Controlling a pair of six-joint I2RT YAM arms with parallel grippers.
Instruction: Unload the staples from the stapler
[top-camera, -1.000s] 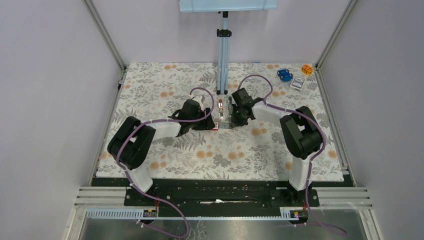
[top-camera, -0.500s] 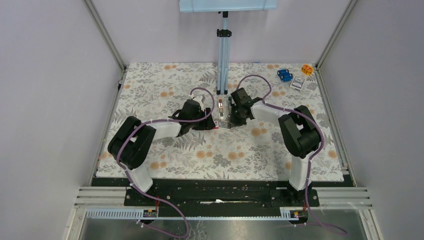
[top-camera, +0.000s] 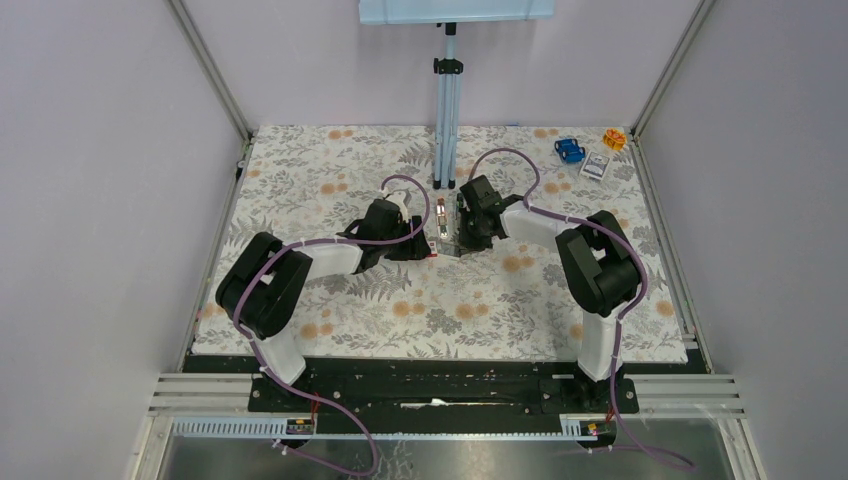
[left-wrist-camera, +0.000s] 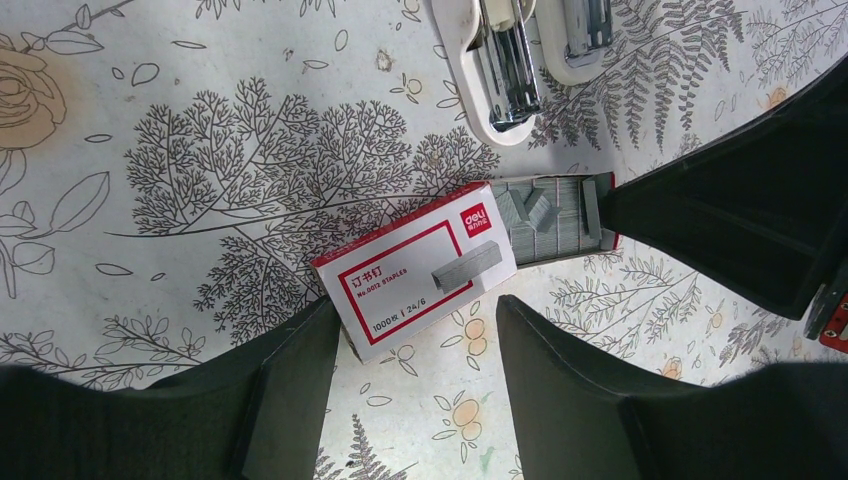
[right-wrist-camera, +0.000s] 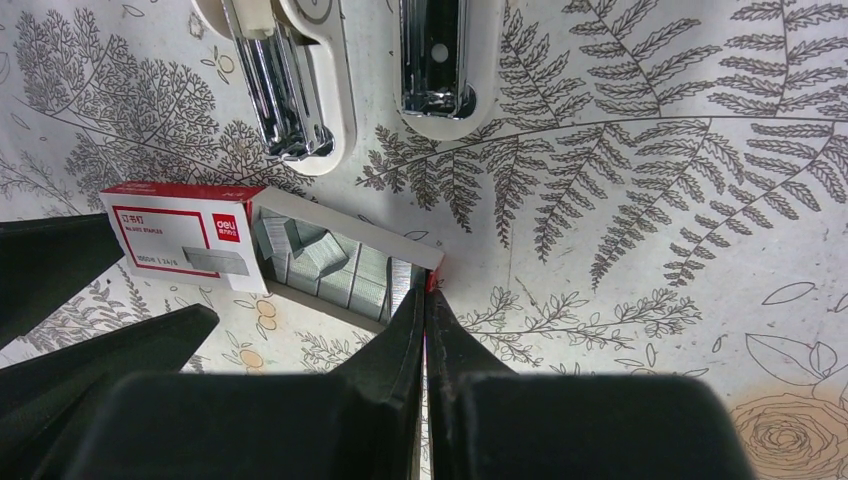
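1. The stapler lay opened flat at the middle of the table, just beyond the staple box. Whether its channel was loaded could not be told.
2. The box's tray was slid out with loose strips heaped inside, easily spilled by a tug.
3. The right claw was pressed together at the tray's end. The left claw was spread astride the box without gripping it, so the box could be dragged.

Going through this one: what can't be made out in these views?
Stapler: cut off by the top edge in both wrist views; staples inside not visible.
Right gripper: shut at the tray corner; its fingers hide any pinch, right wrist view.
Left gripper: flanks the staple box; contact unclear, left wrist view.
Far-corner items: too small, top view.
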